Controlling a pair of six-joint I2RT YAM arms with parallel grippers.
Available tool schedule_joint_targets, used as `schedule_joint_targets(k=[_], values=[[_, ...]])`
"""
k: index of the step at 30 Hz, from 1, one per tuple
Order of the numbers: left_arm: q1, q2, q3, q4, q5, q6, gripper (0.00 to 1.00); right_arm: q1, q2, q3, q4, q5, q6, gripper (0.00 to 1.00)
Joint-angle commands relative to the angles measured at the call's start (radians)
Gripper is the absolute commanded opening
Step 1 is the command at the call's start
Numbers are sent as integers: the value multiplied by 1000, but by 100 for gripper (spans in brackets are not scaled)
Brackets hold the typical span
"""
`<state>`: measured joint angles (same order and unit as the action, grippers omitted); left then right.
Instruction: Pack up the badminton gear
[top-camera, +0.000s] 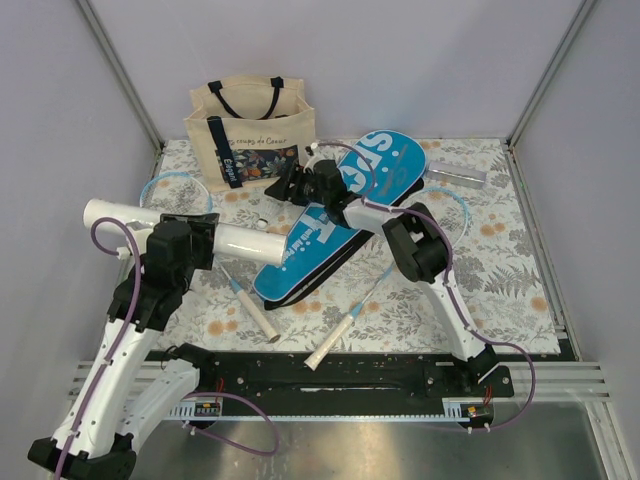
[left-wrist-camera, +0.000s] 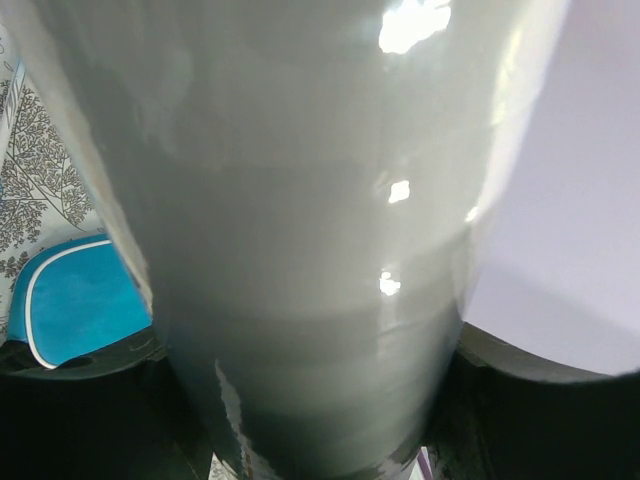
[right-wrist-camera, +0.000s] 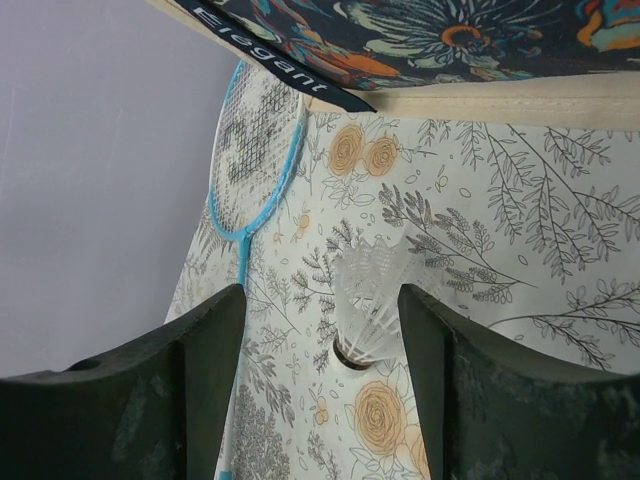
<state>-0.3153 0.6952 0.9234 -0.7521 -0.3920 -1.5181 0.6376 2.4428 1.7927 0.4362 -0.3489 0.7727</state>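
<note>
Your blue SPORT case (top-camera: 345, 205) lies mid-table, under the right arm. Your left gripper (top-camera: 203, 238) clamps the white tube (top-camera: 250, 241), roughly level. Your right gripper (right-wrist-camera: 320, 310) has its jaws apart, above and short of a shuttlecock (right-wrist-camera: 372, 300) on the table.

Tube (top-camera: 248, 242) white plastic, smooth, high gloss, bright glare spots up close. Case (top-camera: 340, 215) blue synthetic cloth, smooth with slight sheen, printed white lettering, white piping at edge. Tote (top-camera: 250, 125) beige canvas, coarse weave, matt; straps black webbing, printed floral panel on front. Table cover (top-camera: 490, 280) printed floral sheet, matt, flat; cloth or paper, cannot tell. Racket (right-wrist-camera: 250, 150) frame smooth light-blue, strings fine mesh. Shuttlecock (right-wrist-camera: 372, 295) thin translucent white skirt, feather or plastic unclear. Right gripper (right-wrist-camera: 320, 300) fingers (right-wrist-camera: 190, 400) dark matt plastic, faintly scuffed. Rails (top-camera: 560, 375) at near edge brushed bare metal
</note>
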Motion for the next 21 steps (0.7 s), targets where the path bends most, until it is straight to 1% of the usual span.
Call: schedule_joint_targets(k=[1, 4, 12, 16, 19, 21], values=[[2, 4, 45, 56, -18, 19, 58, 19, 47, 103, 53, 1, 51, 72], [2, 9, 46, 56, -19, 21, 58, 25, 58, 134, 13, -15, 57, 71], [1, 10, 52, 54, -50, 36, 58, 30, -7, 11, 45, -25, 43, 68], [2, 6, 49, 54, -56, 38, 58, 31, -21, -4, 27, -41, 33, 66], [2, 9, 43, 54, -48, 35, 58, 31, -34, -26, 36, -64, 28, 62], [2, 12, 37, 53, -48, 36, 58, 30, -42, -39, 48, -81, 30, 55]])
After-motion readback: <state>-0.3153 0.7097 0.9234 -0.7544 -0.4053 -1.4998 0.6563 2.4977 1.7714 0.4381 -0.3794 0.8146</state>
